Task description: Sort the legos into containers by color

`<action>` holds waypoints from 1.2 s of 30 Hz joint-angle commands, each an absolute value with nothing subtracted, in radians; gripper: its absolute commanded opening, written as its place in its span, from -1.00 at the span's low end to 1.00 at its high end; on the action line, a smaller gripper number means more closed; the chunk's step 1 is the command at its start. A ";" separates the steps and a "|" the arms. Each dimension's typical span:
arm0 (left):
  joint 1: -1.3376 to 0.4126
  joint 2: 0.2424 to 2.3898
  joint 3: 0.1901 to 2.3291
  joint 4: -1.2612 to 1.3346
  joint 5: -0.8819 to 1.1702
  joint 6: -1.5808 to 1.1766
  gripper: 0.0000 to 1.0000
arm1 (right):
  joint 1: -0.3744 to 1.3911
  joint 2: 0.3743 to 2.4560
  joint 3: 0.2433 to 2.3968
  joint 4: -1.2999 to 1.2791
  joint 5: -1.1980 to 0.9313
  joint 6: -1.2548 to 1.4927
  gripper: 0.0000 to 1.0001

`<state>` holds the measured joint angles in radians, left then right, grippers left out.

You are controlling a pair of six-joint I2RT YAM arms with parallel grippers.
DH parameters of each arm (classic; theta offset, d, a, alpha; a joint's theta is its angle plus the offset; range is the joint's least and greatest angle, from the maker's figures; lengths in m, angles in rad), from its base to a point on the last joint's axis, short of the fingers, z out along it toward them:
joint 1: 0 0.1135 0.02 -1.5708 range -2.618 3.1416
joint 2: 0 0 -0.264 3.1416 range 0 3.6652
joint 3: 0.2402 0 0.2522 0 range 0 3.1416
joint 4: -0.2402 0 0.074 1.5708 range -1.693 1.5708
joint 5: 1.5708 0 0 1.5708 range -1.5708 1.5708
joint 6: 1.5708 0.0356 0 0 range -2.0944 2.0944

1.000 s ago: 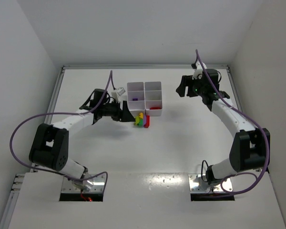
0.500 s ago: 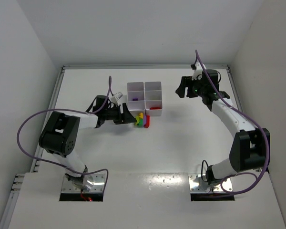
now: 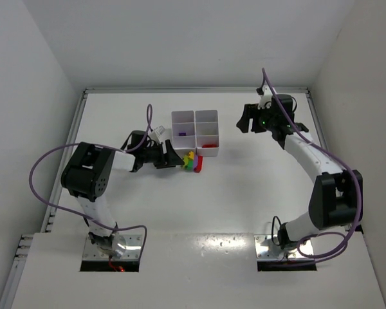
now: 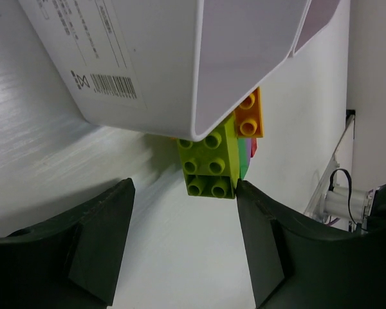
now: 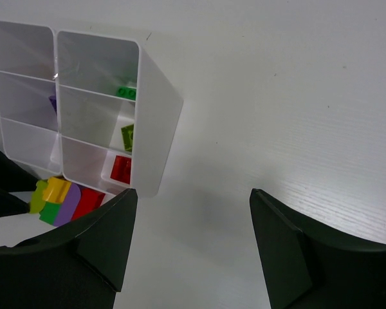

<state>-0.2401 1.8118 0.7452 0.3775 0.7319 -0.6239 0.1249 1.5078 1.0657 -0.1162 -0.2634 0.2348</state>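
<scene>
The white plastic six-compartment tray (image 3: pixel 195 122) sits on the white table (image 3: pixel 244 193). The black left gripper (image 3: pixel 175 158), spread wide and empty, lies at its near-left corner. The black right gripper (image 3: pixel 247 120), equally wide and empty, hangs well apart. A cluster of small bright plastic bricks (image 3: pixel 192 162) lies against the tray's near wall, its lime-green brick (image 4: pixel 209 168) at the left fingertips.

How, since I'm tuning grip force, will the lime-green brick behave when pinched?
Probably rigid: the lime-green brick looks like hard plastic. Its glossy sides may slip in the left gripper. It abuts other bricks, so a push likely shifts them.
</scene>
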 commanded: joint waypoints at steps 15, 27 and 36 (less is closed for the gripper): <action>-0.219 1.962 0.813 0.675 0.844 -0.796 0.34 | 0.123 1.534 1.108 -0.106 -0.272 0.218 0.43; -0.274 1.951 0.813 0.704 0.945 -0.805 0.03 | 0.123 1.543 1.108 -0.106 -0.272 0.218 0.43; -0.295 1.953 0.813 0.700 0.956 -0.805 0.19 | 0.123 1.543 1.108 -0.106 -0.281 0.218 0.43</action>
